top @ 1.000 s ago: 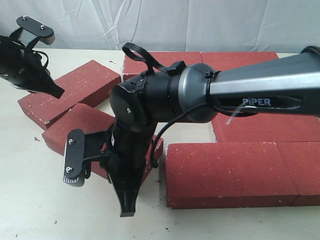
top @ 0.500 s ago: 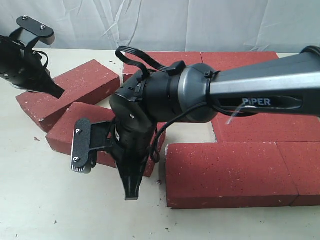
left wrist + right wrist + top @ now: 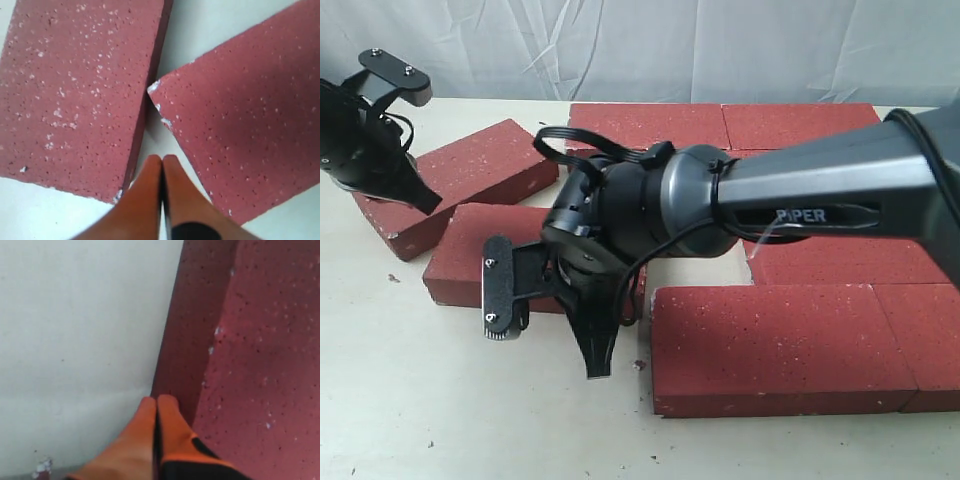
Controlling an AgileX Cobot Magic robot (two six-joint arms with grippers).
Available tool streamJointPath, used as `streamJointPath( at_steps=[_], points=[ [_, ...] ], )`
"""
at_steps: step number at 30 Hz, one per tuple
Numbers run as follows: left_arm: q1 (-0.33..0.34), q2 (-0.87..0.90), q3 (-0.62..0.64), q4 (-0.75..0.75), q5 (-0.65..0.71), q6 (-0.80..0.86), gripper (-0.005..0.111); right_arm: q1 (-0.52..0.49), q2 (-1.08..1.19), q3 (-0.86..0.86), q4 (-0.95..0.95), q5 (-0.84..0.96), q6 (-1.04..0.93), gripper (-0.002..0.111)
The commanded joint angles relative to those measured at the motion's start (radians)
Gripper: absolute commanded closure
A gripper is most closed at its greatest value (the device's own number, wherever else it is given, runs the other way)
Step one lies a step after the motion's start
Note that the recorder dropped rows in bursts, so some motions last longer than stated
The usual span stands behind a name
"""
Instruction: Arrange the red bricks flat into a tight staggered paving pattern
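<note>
Pushing is the step in hand, by my reading. My right gripper (image 3: 598,368) is pressed closed and holds nothing. Its fingertips (image 3: 167,412) are set low against the side face of a loose brick (image 3: 470,262).

That brick lies flat toward the left side of the table (image 3: 400,400), askew to the laid bricks (image 3: 760,345). Those sit tight from the back edge forward along the right.

My left gripper (image 3: 161,187) is likewise closed and empty. It is poised over the narrow wedge between this brick and a second loose brick (image 3: 470,165), where one's chipped corner almost meets the other's side.

Recommended:
- Keep contact low and near the middle of the side, so the brick slides rather than pivots.
- Square it to the rows before closing the joint.
- Advance slowly, since the rough faces will likely drag and crumbs may jam the seam.

My own arm hides the receiving gap, so its fit cannot be confirmed.
</note>
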Motion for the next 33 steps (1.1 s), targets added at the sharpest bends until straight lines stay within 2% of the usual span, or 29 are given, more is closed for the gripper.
streamJointPath(
  at_steps=[1, 10, 13, 18, 22, 25, 33],
  points=[
    [0.010, -0.006, 0.003, 0.016, 0.031, -0.001, 0.107, -0.002, -0.001, -0.001, -0.034, -0.001, 0.029, 0.109],
    [0.063, -0.006, 0.041, 0.030, 0.027, -0.001, 0.107, -0.002, -0.135, -0.001, 0.043, 0.160, 0.108, 0.109],
    [0.082, -0.006, 0.061, 0.014, 0.023, -0.001, 0.107, -0.036, -0.190, 0.024, 0.050, 0.237, 0.118, 0.109],
    [0.082, -0.003, 0.074, -0.031, 0.016, 0.029, 0.107, -0.245, -0.273, 0.157, 0.079, 0.010, 0.118, 0.109],
    [0.082, 0.036, 0.074, -0.099, 0.021, 0.107, 0.107, -0.372, -0.280, 0.167, 0.297, -0.082, 0.077, 0.109],
    [0.082, 0.086, 0.074, -0.111, 0.019, 0.127, 0.107, -0.390, -0.280, 0.167, 0.384, -0.030, -0.047, 0.109],
    [0.082, 0.123, 0.074, -0.168, -0.022, 0.129, 0.107, -0.390, -0.203, 0.167, 0.391, -0.040, -0.172, 0.109]
  ],
)
